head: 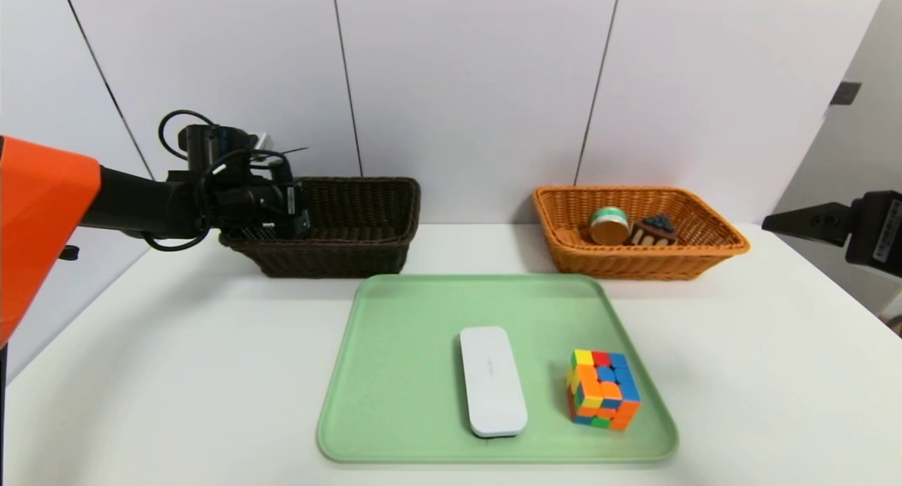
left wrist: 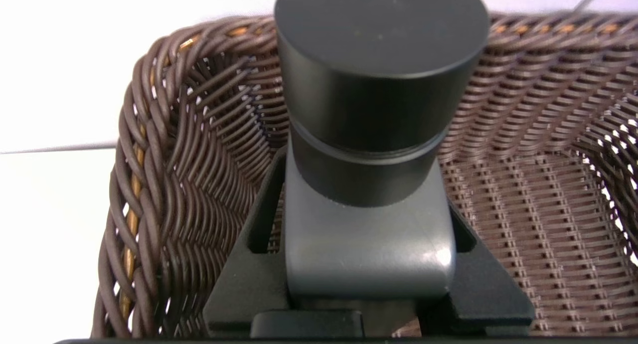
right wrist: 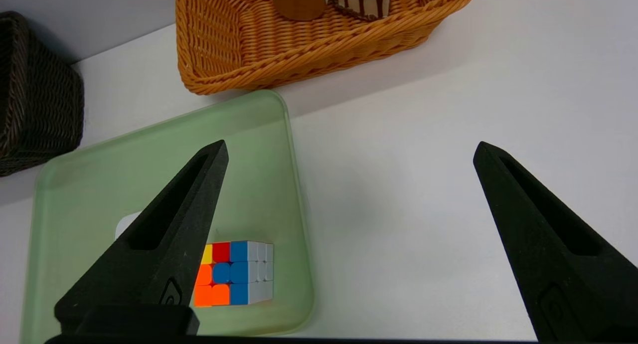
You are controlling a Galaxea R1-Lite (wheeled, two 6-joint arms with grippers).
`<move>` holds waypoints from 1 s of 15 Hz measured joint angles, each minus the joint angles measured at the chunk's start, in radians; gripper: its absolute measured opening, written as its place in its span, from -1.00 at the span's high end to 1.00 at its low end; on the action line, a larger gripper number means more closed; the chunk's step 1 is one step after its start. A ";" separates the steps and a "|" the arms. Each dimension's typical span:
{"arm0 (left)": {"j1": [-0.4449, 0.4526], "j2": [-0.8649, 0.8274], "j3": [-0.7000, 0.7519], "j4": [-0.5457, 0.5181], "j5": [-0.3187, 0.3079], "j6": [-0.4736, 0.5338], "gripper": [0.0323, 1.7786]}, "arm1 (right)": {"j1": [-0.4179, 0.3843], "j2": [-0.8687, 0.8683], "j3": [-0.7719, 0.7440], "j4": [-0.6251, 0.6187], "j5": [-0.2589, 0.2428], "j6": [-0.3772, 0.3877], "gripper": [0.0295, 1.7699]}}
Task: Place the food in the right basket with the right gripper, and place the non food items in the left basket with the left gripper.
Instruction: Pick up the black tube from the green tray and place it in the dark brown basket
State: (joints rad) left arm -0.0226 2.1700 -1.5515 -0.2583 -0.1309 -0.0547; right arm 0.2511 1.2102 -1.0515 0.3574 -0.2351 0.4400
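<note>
My left gripper (head: 282,218) hangs over the near left corner of the dark brown left basket (head: 366,218), shut on a dark grey object (left wrist: 369,244) with a black round cap. In the left wrist view that object sits between the jaws of the left gripper (left wrist: 364,224), above the woven floor of the left basket (left wrist: 523,209). A white flat case (head: 492,380) and a colourful puzzle cube (head: 603,389) lie on the green tray (head: 402,373). The orange right basket (head: 705,250) holds a round tin (head: 608,225) and a chocolate cake slice (head: 654,231). My right gripper (head: 831,222) waits open at the far right.
In the right wrist view the right gripper (right wrist: 351,149) stands wide open over bare white table beside the tray (right wrist: 99,184), with the cube (right wrist: 234,271) near one finger. The orange basket (right wrist: 299,55) lies beyond. A white panelled wall backs the table.
</note>
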 joint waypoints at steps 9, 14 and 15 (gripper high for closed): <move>-0.024 -0.021 -0.006 0.001 0.000 -0.001 -0.49 | 0.000 0.000 0.007 0.002 0.000 -0.001 -0.92; -0.128 -0.214 -0.101 0.157 0.030 -0.004 -0.69 | 0.000 -0.005 0.014 0.003 0.000 0.000 -0.92; -0.164 -0.264 -0.137 0.237 0.057 -0.005 -0.71 | 0.000 -0.006 0.018 0.002 0.001 0.001 -0.92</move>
State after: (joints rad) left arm -0.1870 1.9055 -1.6881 -0.0215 -0.0734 -0.0600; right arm 0.2511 1.2047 -1.0334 0.3598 -0.2343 0.4406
